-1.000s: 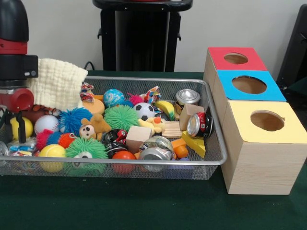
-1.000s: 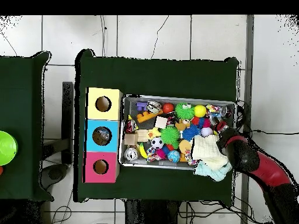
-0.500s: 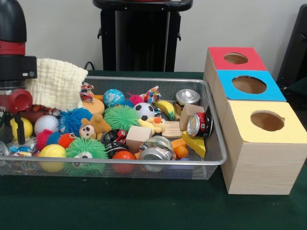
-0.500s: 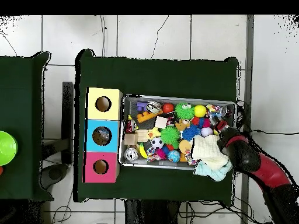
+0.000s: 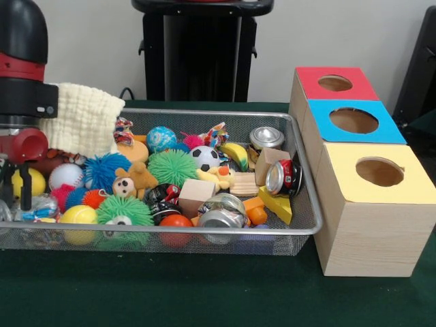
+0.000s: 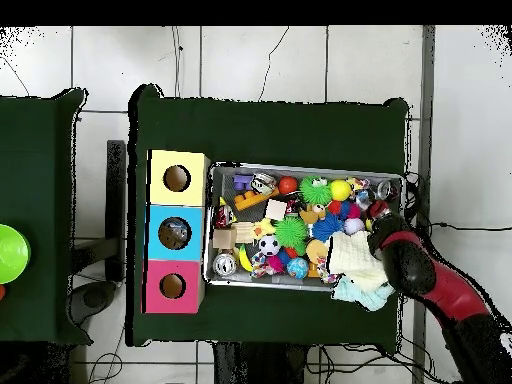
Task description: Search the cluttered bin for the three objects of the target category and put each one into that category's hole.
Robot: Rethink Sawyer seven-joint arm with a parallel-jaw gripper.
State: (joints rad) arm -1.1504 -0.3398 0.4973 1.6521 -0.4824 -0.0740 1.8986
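The wire mesh bin (image 5: 204, 112) holds many toys and also shows in the overhead view (image 6: 300, 167). A crumpled clear bottle with a blue label (image 5: 30, 210) lies in its front left corner; in the overhead view the bottle (image 6: 385, 190) sits at the bin's right end. My gripper (image 5: 15, 187) hangs just above it with fingers apart and nothing between them; it also shows in the overhead view (image 6: 377, 212). No other clear bottle shows. The blue-topped box's hole (image 5: 353, 120) is right of the bin, the middle of three (image 6: 174, 234).
A cream knitted cloth (image 5: 82, 119) drapes over the bin's back left rim beside my arm. Metal cans (image 5: 286, 177), spiky balls (image 5: 172, 167), a yellow ball (image 5: 77, 216) and wooden blocks fill the bin. Red-topped (image 5: 335, 83) and yellow-topped (image 5: 379, 172) boxes flank the blue one.
My arm has moved slightly over the bin's left end, and the fingers have shifted slightly left, closer to the clear bottle. The yellow ball beside it moved a little.
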